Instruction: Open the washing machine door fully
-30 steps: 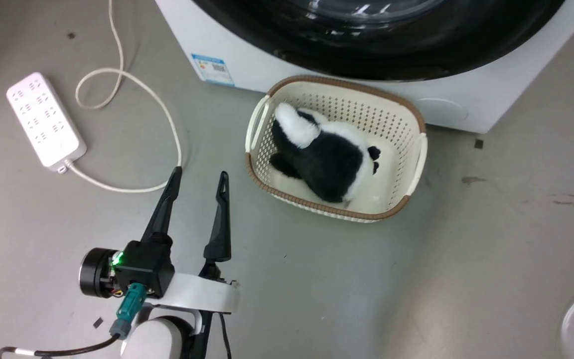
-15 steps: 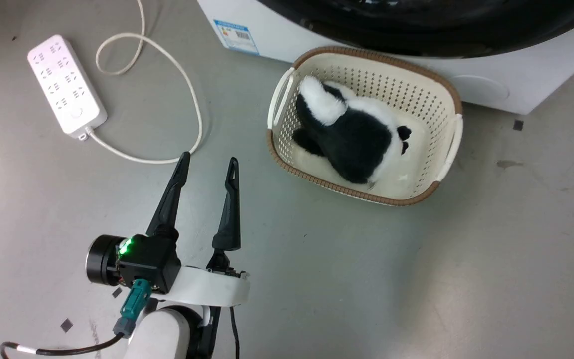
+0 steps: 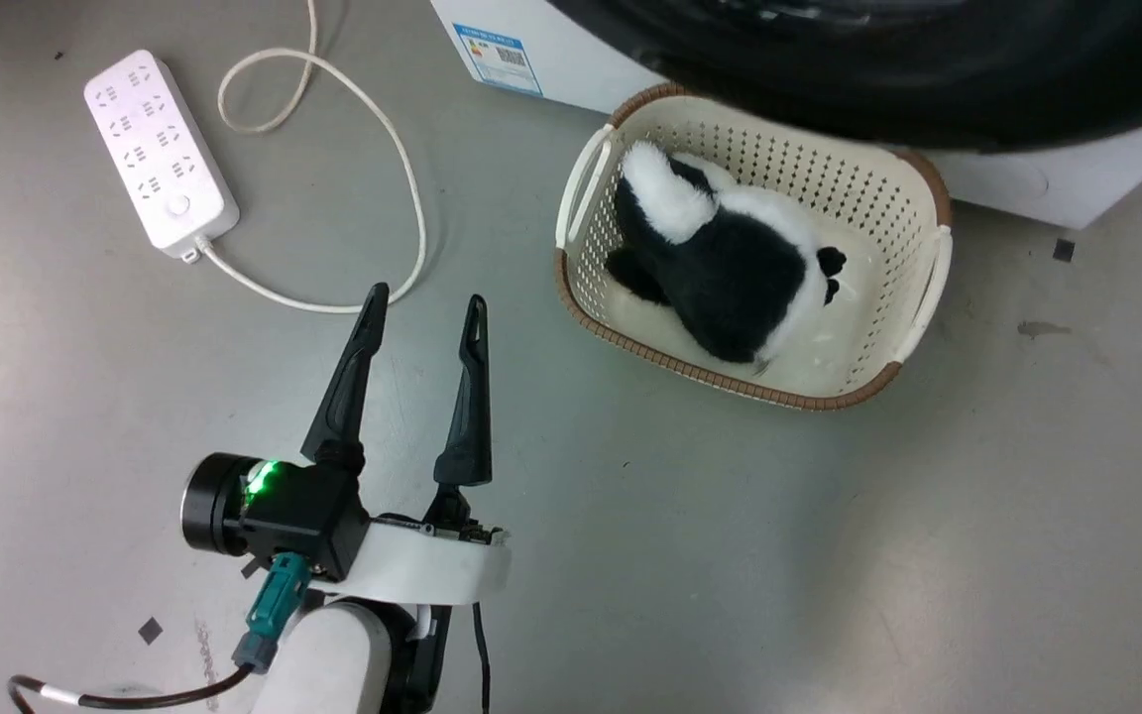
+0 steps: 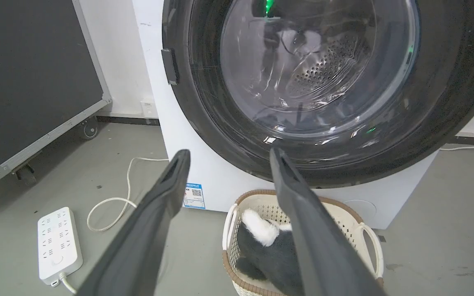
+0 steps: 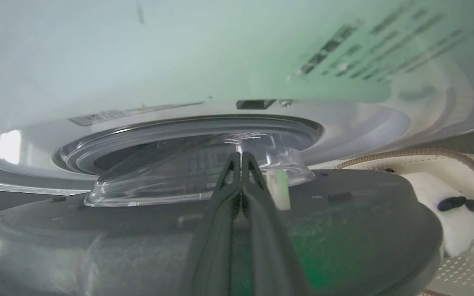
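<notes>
The door (image 4: 447,102) is shiny black with clear glass, the washer (image 4: 220,181) is white with a blue sticker (image 4: 194,195), the basket (image 3: 789,169) is cream with little holes and a brown rim, the toy (image 3: 730,288) is black and white, and the floor (image 3: 730,555) is grey.

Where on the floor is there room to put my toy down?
Widest bare floor: right of the left gripper, on the robot's side of the basket. A smaller patch: left of that gripper, this side of the power strip. Crowded: by the washing machine, where the basket and looping cord sit.
</notes>
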Controlling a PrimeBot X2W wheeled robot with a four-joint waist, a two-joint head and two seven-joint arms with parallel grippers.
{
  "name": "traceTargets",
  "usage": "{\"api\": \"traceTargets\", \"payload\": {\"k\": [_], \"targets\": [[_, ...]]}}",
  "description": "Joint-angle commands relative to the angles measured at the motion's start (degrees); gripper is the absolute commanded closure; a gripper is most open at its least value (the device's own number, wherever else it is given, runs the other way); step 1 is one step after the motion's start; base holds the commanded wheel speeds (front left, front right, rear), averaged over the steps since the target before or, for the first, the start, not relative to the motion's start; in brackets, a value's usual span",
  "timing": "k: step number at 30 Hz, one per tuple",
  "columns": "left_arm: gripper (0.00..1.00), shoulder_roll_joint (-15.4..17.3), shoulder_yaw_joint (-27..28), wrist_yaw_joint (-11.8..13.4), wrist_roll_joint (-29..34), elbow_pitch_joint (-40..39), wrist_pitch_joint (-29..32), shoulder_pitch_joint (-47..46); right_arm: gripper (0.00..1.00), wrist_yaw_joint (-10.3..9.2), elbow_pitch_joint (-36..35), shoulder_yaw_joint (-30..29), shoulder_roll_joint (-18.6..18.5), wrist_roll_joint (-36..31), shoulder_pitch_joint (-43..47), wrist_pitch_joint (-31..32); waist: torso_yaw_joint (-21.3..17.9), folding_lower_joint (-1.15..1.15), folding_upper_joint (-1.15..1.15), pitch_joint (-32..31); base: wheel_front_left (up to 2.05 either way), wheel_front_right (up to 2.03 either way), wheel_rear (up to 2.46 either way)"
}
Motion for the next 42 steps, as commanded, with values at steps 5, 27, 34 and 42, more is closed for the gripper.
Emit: {"api": "traceTargets", "payload": {"k": [5,27,34,42], "targets": [[0.0,0.1,0.45,-0.09,-0.11,1.25,-0.51,1.01,1.0,0.07,-2.27,0.31,3.71,0.23,8.06,4.17,-1.41,0.0,0.0,-5.45,0.0,0.0,0.0],[0.0,0.1,1.3,-1.99,0.54,4.84,-0.51,7.54,1.0,0.07,4.54,21.11,5.7,26.13,29.14,6.46,-3.96,0.0,0.0,-17.7,0.0,0.0,0.0],[0.0,0.1,1.98,-2.55,0.69,5.76,-0.51,9.49,1.0,0.07,6.73,33.46,5.7,39.86,34.68,6.1,-3.83,0.0,0.0,-20.6,0.0,0.0,0.0],[0.0,0.1,2.03,-3.29,0.08,7.77,-0.51,11.98,1.0,0.07,2.79,53.08,5.7,61.15,43.72,4.39,-3.7,0.0,0.0,-23.2,0.0,0.0,0.0]]}}
